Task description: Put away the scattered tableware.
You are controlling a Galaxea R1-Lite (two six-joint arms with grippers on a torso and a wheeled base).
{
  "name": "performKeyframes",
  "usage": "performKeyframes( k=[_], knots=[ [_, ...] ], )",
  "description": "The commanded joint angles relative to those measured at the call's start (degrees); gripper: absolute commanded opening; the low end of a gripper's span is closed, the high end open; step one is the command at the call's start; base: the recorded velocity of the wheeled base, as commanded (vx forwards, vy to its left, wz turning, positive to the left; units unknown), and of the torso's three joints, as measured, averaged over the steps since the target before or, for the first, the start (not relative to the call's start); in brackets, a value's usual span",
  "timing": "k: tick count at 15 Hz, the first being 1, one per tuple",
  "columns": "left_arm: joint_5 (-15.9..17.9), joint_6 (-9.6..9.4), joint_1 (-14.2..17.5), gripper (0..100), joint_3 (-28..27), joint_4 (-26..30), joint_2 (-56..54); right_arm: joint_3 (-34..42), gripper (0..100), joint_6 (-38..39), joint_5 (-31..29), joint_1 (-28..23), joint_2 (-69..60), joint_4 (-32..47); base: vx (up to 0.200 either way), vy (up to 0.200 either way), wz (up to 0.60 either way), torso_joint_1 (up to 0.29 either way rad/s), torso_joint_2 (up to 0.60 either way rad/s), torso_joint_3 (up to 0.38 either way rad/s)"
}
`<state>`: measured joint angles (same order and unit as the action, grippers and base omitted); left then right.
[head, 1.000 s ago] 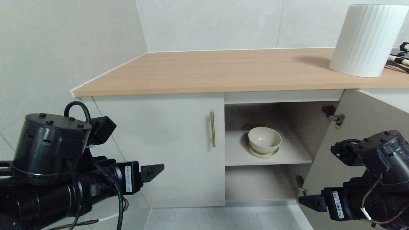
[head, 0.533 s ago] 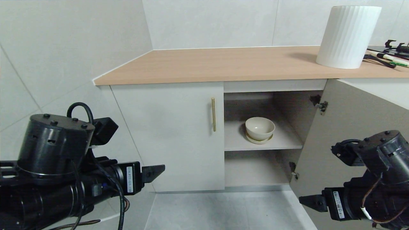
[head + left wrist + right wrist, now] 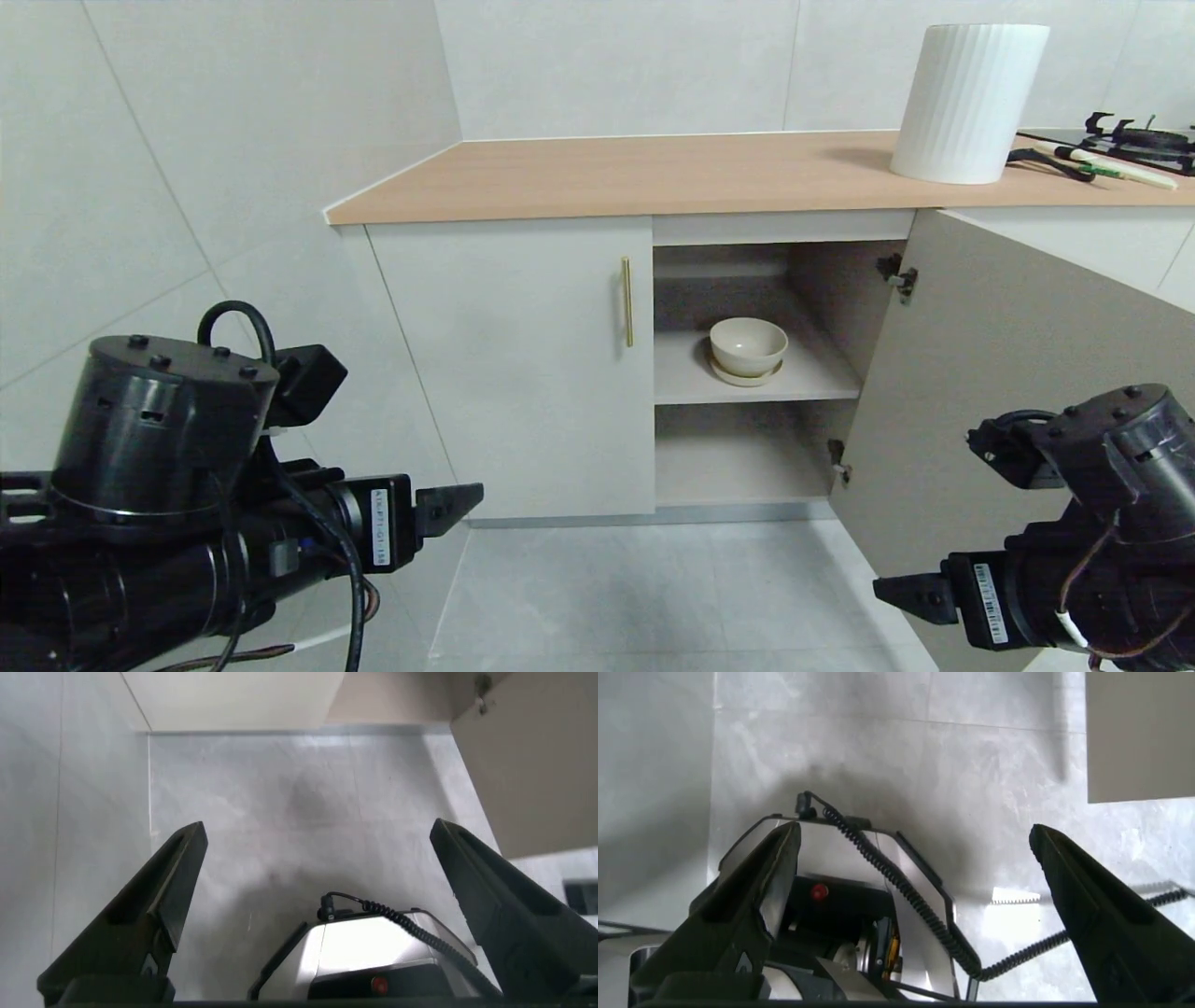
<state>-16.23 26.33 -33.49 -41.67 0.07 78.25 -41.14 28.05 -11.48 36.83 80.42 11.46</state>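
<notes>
Upper shelf (image 3: 822, 378) held bowl (image 3: 748, 343) on saucer (image 3: 745, 376). Left gripper (image 3: 318, 831) and right gripper (image 3: 915, 833) hung well short of bowl, fingers spread, empty. Risk: right gripper clipping open door (image 3: 971, 373) beside bowl, swinging it.

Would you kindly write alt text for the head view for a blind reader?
A cream ceramic bowl sits on a matching saucer on the upper shelf of a white cabinet whose right door stands open; a ribbed white cylinder stands on the wooden countertop.
</notes>
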Motion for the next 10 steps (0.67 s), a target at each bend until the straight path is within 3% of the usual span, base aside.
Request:
performKeyframes(
  k=[1, 7, 9, 10],
  knots=[
    [0.1, 0.04, 0.0, 100, 0.0, 0.0, 0.1, -0.1, 100, 0.1, 0.0, 0.0, 0.2, 0.0, 0.0, 0.0, 0.0, 0.0, 0.0, 0.0],
    [0.1, 0.04, 0.1, 100, 0.0, -0.1, 0.1, -0.2, 100, 0.0, -0.1, 0.0, -0.3, 0.1, 0.0, 0.0, 0.0, 0.0, 0.0, 0.0],
    [-0.1, -0.05, 0.0, 100, 0.0, -0.1, 0.1, -1.0, 100, -0.1, -0.1, -0.1, -1.9, 3.0, 0.0, 0.0, 0.0, 0.0, 0.0, 0.0],
    [-0.2, -0.05, 0.0, 100, 0.0, -0.1, 0.1, -2.1, 100, -0.2, -0.1, -0.1, -3.1, 5.5, 0.0, -0.2, 0.0, 0.002, 0.01, 0.002]
  ],
)
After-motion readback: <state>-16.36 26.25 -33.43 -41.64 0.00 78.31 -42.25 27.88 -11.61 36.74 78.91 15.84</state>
